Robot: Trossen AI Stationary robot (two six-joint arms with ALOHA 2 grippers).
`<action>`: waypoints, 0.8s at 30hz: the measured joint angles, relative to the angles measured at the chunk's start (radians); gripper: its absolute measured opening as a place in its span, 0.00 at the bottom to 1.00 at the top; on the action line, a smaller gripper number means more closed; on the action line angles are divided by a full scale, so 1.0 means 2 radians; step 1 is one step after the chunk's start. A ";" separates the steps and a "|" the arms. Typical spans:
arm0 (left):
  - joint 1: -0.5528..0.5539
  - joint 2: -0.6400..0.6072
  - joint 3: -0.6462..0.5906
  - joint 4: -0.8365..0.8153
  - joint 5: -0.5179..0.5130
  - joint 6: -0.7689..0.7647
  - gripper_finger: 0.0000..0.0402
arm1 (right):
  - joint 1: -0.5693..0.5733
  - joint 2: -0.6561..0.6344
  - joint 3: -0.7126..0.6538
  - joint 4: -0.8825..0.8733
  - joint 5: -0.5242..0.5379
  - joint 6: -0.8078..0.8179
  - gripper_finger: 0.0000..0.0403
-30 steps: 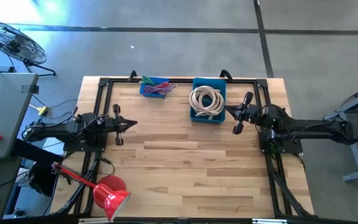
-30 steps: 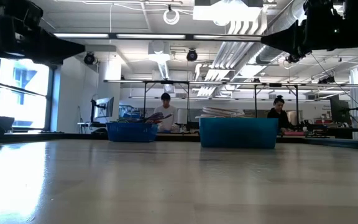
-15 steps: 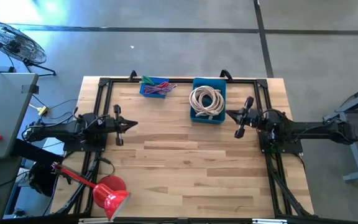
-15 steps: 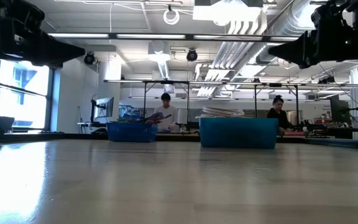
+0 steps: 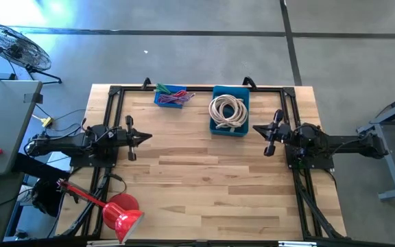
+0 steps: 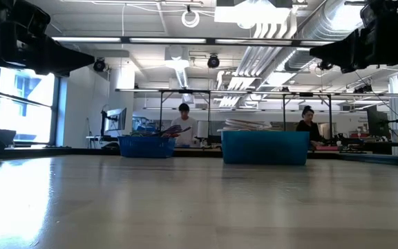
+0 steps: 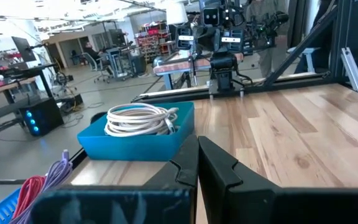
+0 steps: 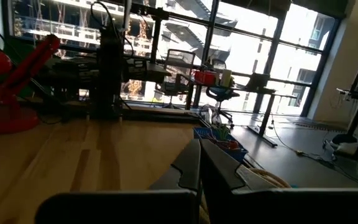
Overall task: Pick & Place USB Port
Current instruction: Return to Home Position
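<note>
The fingers (image 7: 184,169) of the left gripper (image 5: 144,136) are pressed together, and the gripper is held above the left side of the worktop (image 5: 204,185). The right gripper (image 5: 256,128), likewise closed on nothing, is held at the right side, near the teal bin (image 5: 238,131) in which the coiled white cable (image 5: 227,110) is laid. The purple and red charger cables (image 5: 175,97) are seen in the smaller blue bin (image 5: 160,101) at the far edge.

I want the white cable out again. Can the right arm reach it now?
Probably yes: the right gripper, shut and empty, sits beside the open-topped teal bin, and the coiled white cable lies uncovered, nothing between. The left gripper waits across the table.
</note>
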 joint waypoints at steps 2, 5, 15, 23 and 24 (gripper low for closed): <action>0.000 0.000 0.000 0.000 0.000 0.000 0.00 | 0.006 -0.012 0.000 -0.003 -0.016 -0.001 0.00; 0.000 0.000 0.000 0.000 -0.002 0.000 0.00 | 0.013 -0.021 0.000 -0.013 -0.043 -0.001 0.00; 0.000 0.000 0.000 0.000 -0.006 -0.002 0.00 | 0.041 -0.021 0.000 -0.039 -0.056 0.002 0.00; 0.000 0.000 0.000 -0.001 -0.008 -0.011 0.00 | 0.072 -0.021 0.000 -0.047 -0.026 -0.015 0.00; 0.000 0.000 0.000 -0.002 -0.008 -0.012 0.00 | 0.074 -0.021 0.000 -0.048 -0.025 -0.017 0.00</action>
